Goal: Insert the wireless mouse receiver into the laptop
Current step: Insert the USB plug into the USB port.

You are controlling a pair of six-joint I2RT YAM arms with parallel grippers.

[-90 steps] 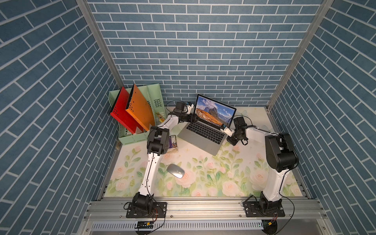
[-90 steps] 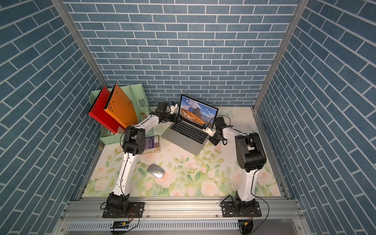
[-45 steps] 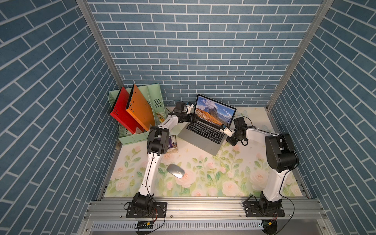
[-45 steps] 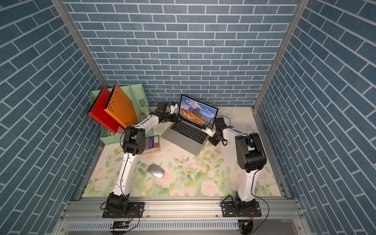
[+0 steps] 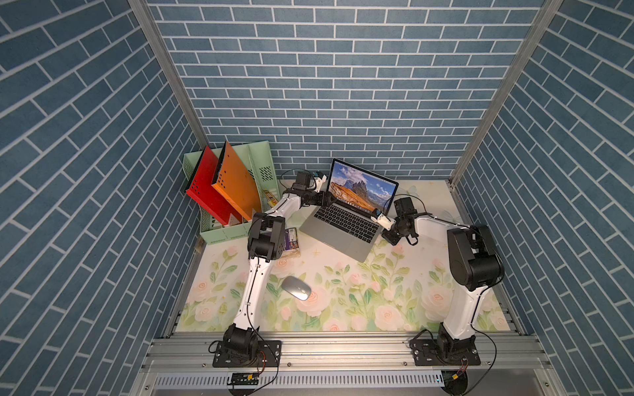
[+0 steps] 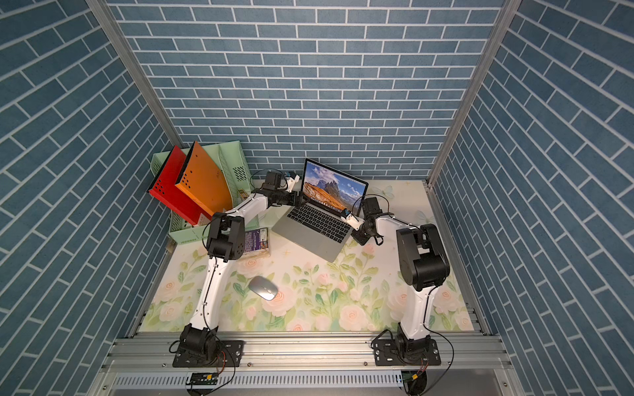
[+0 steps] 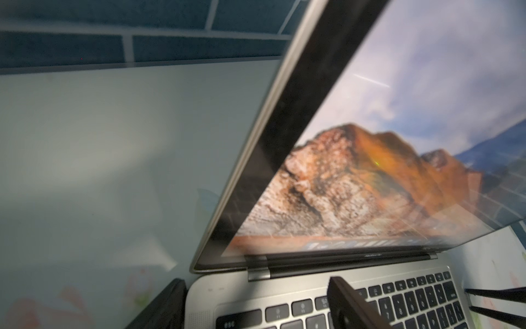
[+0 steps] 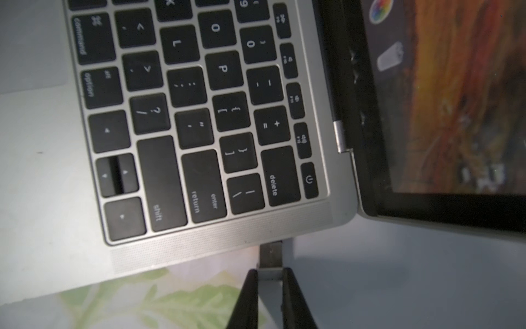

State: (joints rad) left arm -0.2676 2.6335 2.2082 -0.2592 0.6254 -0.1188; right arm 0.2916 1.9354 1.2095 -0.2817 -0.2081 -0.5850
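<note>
The silver-grey laptop (image 5: pixel 346 224) (image 6: pixel 317 228) stands open at the back of the table, with its wallpaper lit. My right gripper (image 8: pixel 269 275) (image 5: pixel 375 214) is shut on the small receiver (image 8: pixel 271 255). The receiver's metal end meets the laptop's (image 8: pixel 284 225) side edge near the rear corner. My left gripper (image 7: pixel 256 284) (image 5: pixel 327 199) is open at the opposite rear corner of the laptop (image 7: pixel 370 171): one finger lies outside the base and the other over the keys. The mouse (image 5: pixel 296 292) (image 6: pixel 263 288) lies alone near the front left.
A green file rack (image 5: pixel 260 164) holding a red folder (image 5: pixel 206 192) and an orange folder (image 5: pixel 236 188) fills the back left corner. A purple packet (image 5: pixel 291 240) lies by the left arm's elbow. Brick-patterned walls close in three sides.
</note>
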